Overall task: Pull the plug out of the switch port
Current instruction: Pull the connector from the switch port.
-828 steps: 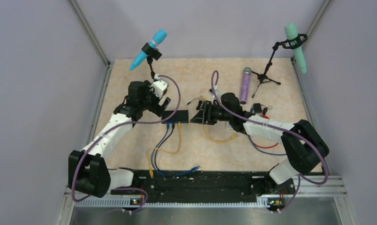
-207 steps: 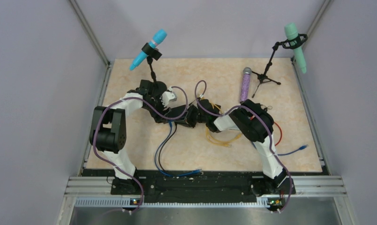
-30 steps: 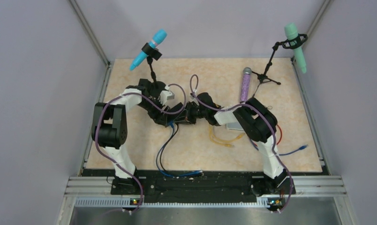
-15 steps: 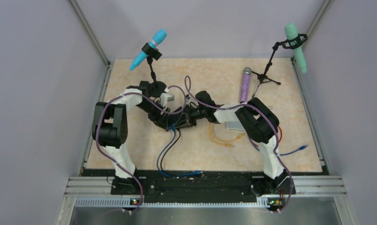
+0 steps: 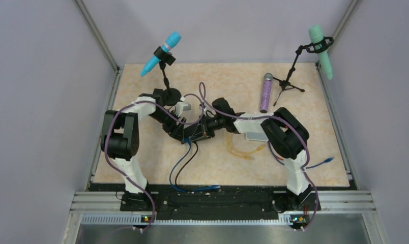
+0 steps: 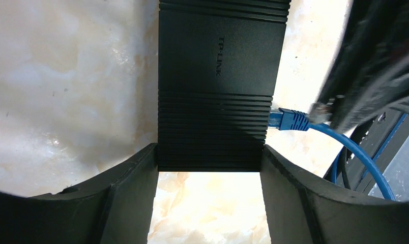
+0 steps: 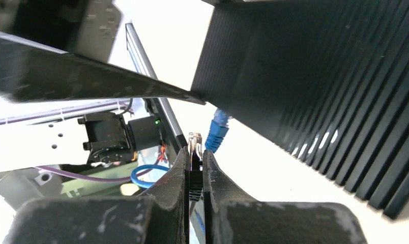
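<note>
The black TP-LINK switch [image 6: 220,86] is held tilted up off the table, and my left gripper [image 6: 209,152] is shut on its near end, one finger against each long side. A blue plug [image 6: 289,119] sits in a port on the switch's edge. My right gripper [image 7: 195,152] is shut on a clear-tipped plug [image 7: 195,141] with a black boot, which is out of the switch and just beside the blue plug [image 7: 216,129]. In the top view both grippers meet at the switch [image 5: 196,132] mid-table.
Blue and black cables [image 5: 182,165] trail toward the front rail. A yellow cable [image 5: 243,150] and a pale grey pad [image 5: 256,135] lie right of the switch. A purple microphone [image 5: 266,94] and two microphone stands [image 5: 164,76] [image 5: 289,81] stand at the back.
Both grippers and the switch have shifted slightly toward the front. The right arm's elbow has drawn inward. Both grippers have closed, the left on the switch and the right on the plug.
</note>
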You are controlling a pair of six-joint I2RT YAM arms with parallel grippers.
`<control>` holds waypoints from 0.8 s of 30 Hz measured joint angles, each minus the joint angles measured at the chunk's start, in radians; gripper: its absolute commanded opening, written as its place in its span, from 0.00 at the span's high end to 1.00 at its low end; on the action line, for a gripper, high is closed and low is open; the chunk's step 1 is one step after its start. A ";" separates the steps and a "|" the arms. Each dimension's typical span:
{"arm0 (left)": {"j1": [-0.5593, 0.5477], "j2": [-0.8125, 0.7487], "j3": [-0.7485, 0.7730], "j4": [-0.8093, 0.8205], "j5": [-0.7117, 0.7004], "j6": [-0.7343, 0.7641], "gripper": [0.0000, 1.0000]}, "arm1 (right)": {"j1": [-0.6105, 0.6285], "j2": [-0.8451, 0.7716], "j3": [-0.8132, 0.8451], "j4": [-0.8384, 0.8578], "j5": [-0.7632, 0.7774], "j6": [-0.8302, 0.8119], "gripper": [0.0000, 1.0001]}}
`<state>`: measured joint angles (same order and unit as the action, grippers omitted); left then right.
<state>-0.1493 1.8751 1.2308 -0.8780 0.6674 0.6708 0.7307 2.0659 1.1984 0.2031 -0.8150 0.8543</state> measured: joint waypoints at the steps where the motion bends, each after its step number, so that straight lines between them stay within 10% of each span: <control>1: 0.000 0.000 -0.001 0.002 0.000 0.000 1.00 | 0.000 -0.021 -0.004 -0.014 0.017 -0.010 1.00; 15: -0.002 -0.022 -0.034 0.042 0.015 -0.015 0.95 | -0.012 -0.212 -0.167 0.044 0.124 -0.011 1.00; 16: -0.003 -0.026 -0.039 0.049 0.013 -0.018 0.87 | -0.014 -0.227 -0.180 0.052 0.134 -0.005 1.00; 18: -0.004 -0.034 -0.047 0.060 0.009 -0.023 0.16 | -0.023 -0.251 -0.193 0.067 0.146 0.003 1.00; 19: -0.005 -0.034 -0.047 0.062 0.007 -0.025 0.03 | -0.027 -0.261 -0.197 0.077 0.151 0.006 1.00; 24: -0.013 -0.042 -0.054 0.066 0.005 -0.044 0.01 | -0.035 -0.330 -0.230 0.136 0.164 0.023 1.00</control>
<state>-0.1619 1.8328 1.1767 -0.8116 0.6720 0.6266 0.6952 1.7355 0.9688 0.3389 -0.6510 0.8768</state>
